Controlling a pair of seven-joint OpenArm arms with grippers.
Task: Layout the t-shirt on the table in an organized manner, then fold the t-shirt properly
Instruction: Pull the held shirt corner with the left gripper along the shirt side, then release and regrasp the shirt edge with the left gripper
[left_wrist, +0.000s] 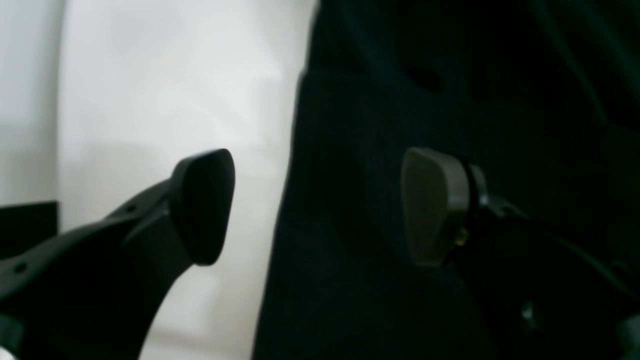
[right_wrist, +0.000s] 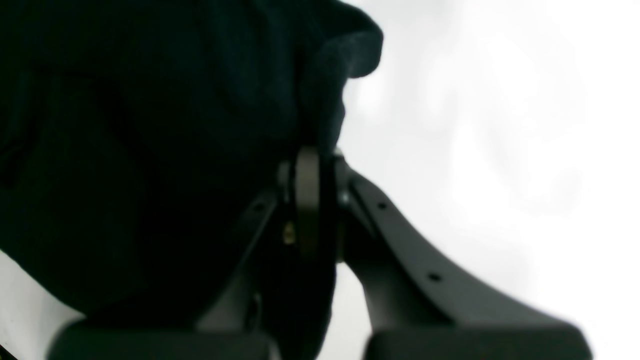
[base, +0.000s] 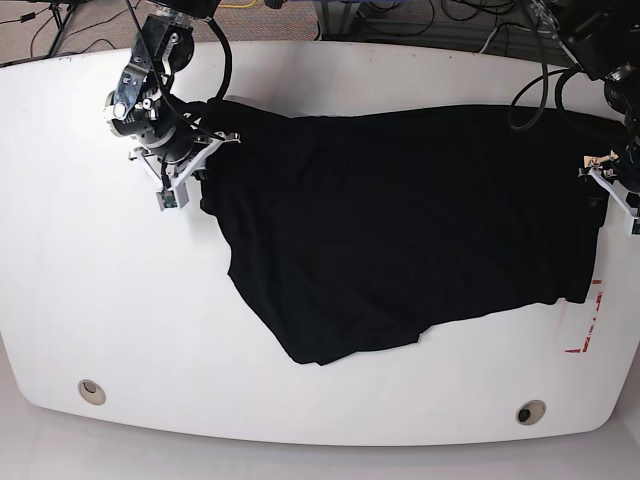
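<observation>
The black t-shirt (base: 400, 230) lies spread across the white table (base: 100, 290), with its lower hem toward the right. At the shirt's upper left corner in the base view, my right gripper (base: 203, 152) holds cloth. Seen from the right wrist, that gripper (right_wrist: 320, 200) is shut on a fold of the t-shirt (right_wrist: 150, 150). My left gripper (base: 600, 188) sits at the shirt's right edge. From the left wrist, it (left_wrist: 320, 205) stands open astride the edge of the t-shirt (left_wrist: 450, 100), with one fingertip (left_wrist: 435, 205) over the cloth and the other over bare table.
Two round grommet holes (base: 91, 391) (base: 530, 412) sit near the front edge. Red tape marks (base: 592, 320) lie at the right, just below the shirt's corner. Cables run along the table's far edge.
</observation>
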